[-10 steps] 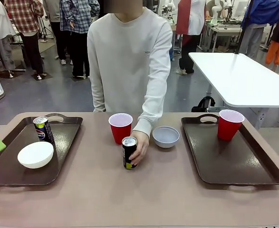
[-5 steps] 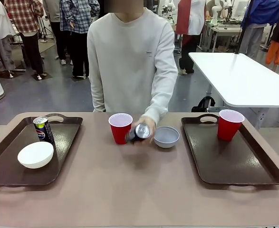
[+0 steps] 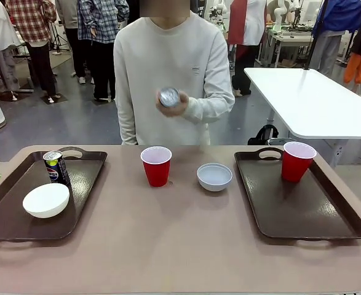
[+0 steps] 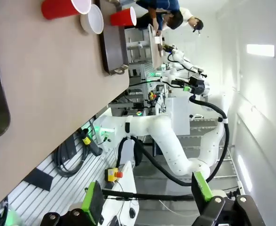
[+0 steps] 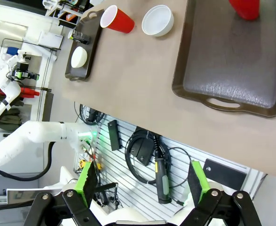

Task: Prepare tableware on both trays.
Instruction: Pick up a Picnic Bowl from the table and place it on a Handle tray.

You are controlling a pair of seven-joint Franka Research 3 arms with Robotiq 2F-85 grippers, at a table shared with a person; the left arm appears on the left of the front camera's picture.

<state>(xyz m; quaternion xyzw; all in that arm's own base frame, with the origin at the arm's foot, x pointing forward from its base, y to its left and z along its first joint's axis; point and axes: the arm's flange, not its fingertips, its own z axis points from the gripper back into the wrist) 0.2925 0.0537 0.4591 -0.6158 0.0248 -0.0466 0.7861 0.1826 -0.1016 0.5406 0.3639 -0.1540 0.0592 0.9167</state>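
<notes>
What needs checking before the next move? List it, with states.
1. Left tray holds a can and the white bowl, no cup: not ok.
2. Right tray holds one red cup only: not ok.
3. Loose cup upright on the table, unobstructed: ok.
4. Grey bowl on the table, unobstructed: ok.
5. Second can in the person's hand, off the table: not ok.
6. Left end effector and right end effector open, empty: ok.

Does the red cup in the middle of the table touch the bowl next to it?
Apart. The front view shows bare tabletop between the red cup and the bowl.
</notes>
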